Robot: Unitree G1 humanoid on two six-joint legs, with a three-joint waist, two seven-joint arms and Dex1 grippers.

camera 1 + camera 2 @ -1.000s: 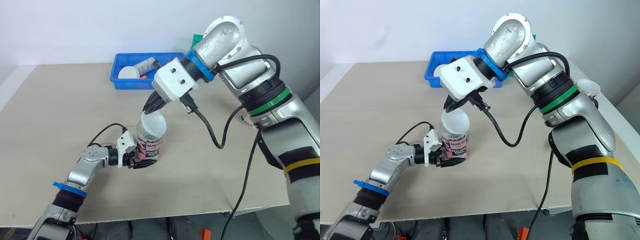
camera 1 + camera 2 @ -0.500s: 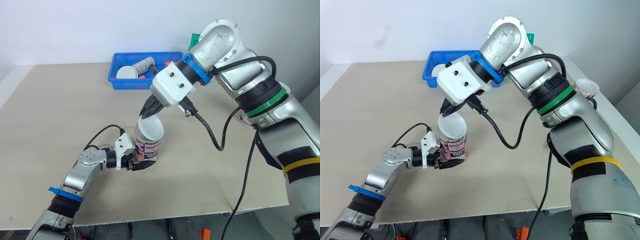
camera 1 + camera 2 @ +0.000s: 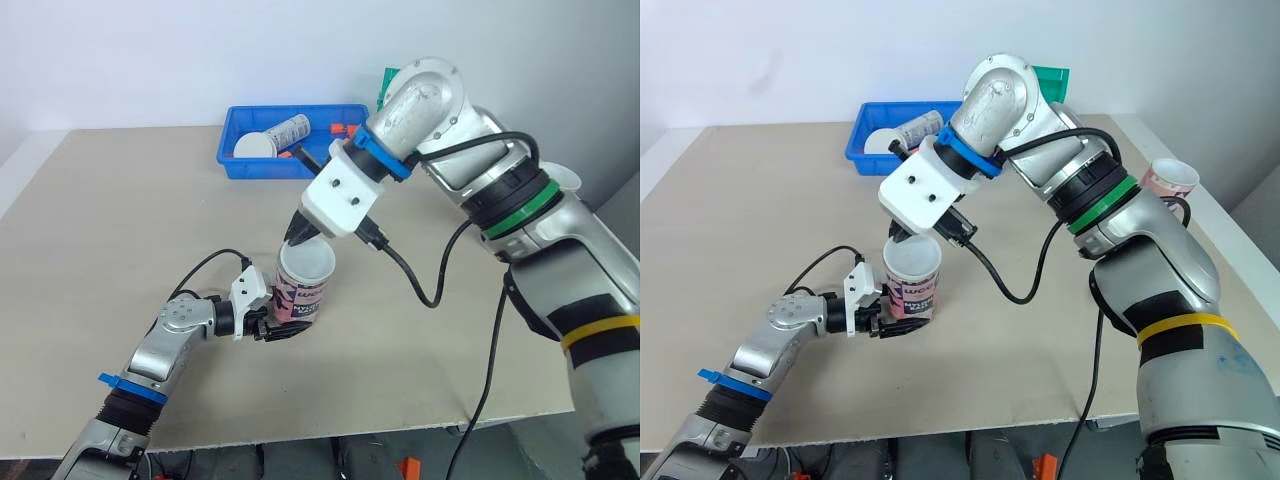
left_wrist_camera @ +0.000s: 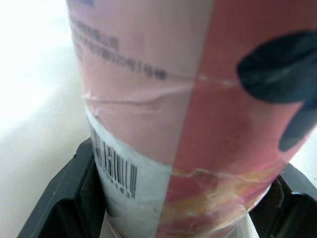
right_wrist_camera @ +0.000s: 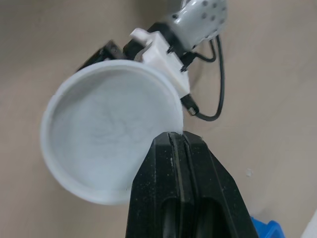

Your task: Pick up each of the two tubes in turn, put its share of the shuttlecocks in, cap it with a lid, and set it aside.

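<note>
The left gripper [image 3: 268, 322] is closed tight around the bottom of the pink tube [image 3: 300, 295]. The tube stands up on the table [image 3: 120, 230], near the front. The right gripper [image 3: 297, 237] pinches the rim of the white lid [image 3: 307, 263] and holds it on top of the tube. Far back, a blue tray [image 3: 232, 160] holds another tube [image 3: 287, 129] lying down.

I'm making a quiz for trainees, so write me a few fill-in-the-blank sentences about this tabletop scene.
The left tool grips the pink tube, which stands ____, not lying down. The right tool pinches a white ____ over the tube's top. The bin at the far edge of the table is coloured ____.
Missing: upright; lid; blue.
</note>
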